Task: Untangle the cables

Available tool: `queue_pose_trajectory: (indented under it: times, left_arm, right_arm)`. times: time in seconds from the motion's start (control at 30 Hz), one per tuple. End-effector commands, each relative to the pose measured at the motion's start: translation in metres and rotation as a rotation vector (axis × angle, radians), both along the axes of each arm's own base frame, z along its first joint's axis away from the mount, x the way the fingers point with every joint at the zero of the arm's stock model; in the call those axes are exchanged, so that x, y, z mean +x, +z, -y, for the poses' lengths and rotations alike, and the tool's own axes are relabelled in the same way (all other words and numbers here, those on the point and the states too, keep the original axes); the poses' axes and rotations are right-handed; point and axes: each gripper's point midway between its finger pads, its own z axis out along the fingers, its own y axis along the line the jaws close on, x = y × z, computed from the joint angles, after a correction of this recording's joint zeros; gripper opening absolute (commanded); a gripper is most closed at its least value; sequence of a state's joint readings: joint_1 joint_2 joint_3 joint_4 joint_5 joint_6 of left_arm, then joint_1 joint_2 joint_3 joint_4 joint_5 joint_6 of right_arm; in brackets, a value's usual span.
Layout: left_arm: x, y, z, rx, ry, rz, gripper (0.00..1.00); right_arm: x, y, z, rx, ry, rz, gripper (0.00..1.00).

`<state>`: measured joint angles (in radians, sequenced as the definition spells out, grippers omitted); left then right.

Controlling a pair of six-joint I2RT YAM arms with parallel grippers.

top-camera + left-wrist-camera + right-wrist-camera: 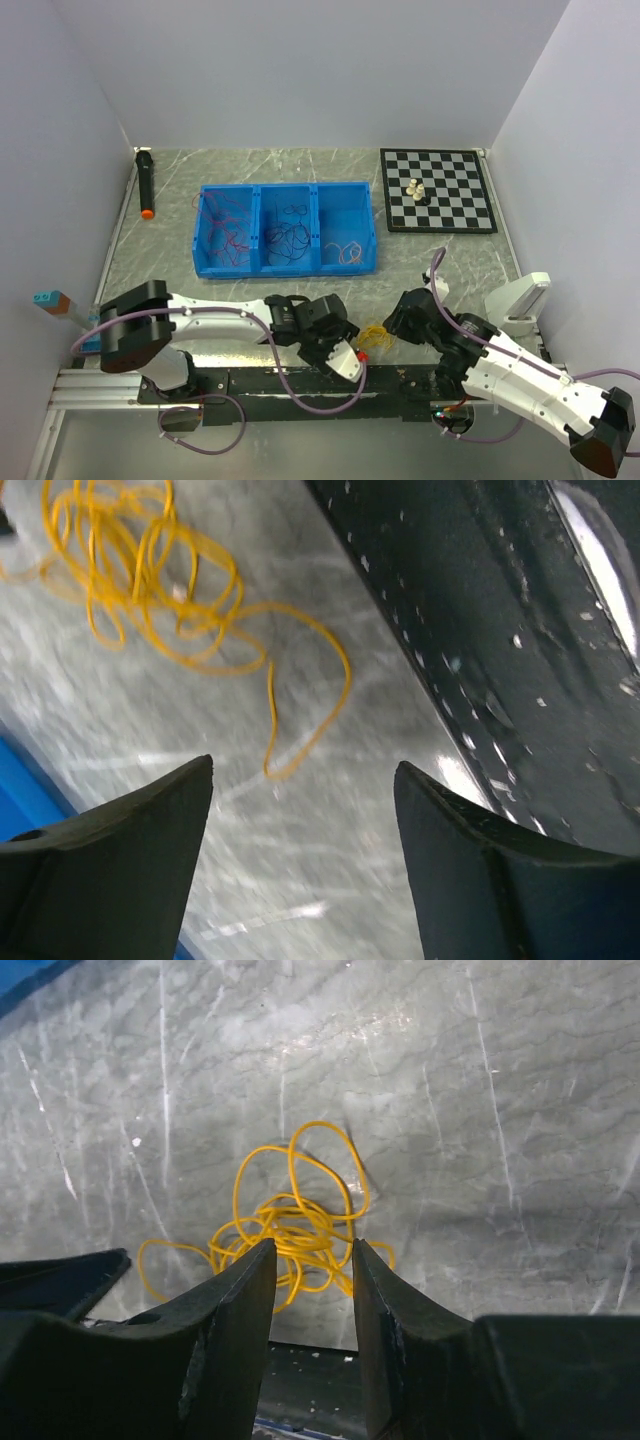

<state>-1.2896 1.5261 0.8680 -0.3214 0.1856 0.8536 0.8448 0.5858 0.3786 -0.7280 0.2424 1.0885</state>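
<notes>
A small tangle of yellow cables (373,333) lies on the marbled table near its front edge, between my two grippers. My left gripper (356,350) stands open just left of it. In the left wrist view the yellow loops (150,580) lie beyond the fingers, and the left gripper (303,770) has nothing between its jaws. My right gripper (402,318) is on the tangle's right. In the right wrist view the right gripper (314,1245) is open, its tips just short of the yellow cables (290,1215), gripping nothing. More cables lie sorted in the blue tray (290,187): red (225,230), dark (288,235), orange (348,250).
A chessboard (460,210) with a few pieces stands at the back right. A black marker with an orange tip (145,185) lies at the back left. The black base rail (300,380) runs just in front of the tangle. A white object (520,300) sits at the right edge.
</notes>
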Motion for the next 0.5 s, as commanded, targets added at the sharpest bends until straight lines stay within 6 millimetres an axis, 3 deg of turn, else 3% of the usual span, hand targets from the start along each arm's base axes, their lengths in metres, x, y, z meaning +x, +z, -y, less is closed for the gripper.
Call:
queue_pose_trajectory:
  times: [0.0,0.07,0.13,0.27,0.47]
  left_arm:
    - [0.0,0.003,0.032,-0.087,-0.11,0.095,0.74]
    - [0.002,-0.003,0.037,-0.069,-0.122,0.106,0.71]
    - [0.003,-0.007,0.038,-0.053,-0.131,0.111,0.6]
    - [0.0,-0.008,0.037,-0.04,-0.138,0.109,0.25]
    - [0.001,-0.002,0.033,-0.03,-0.114,0.119,0.11]
  right_arm:
    - [0.006,0.004,-0.005,0.029,-0.009,0.026,0.43]
    - [0.006,0.004,-0.005,0.03,-0.01,0.031,0.43]
    - [0.006,0.004,-0.005,0.044,-0.012,0.037,0.43]
    - [0.006,0.001,-0.004,0.051,-0.014,0.047,0.43]
    - [0.008,-0.001,-0.002,0.028,-0.013,0.048,0.44]
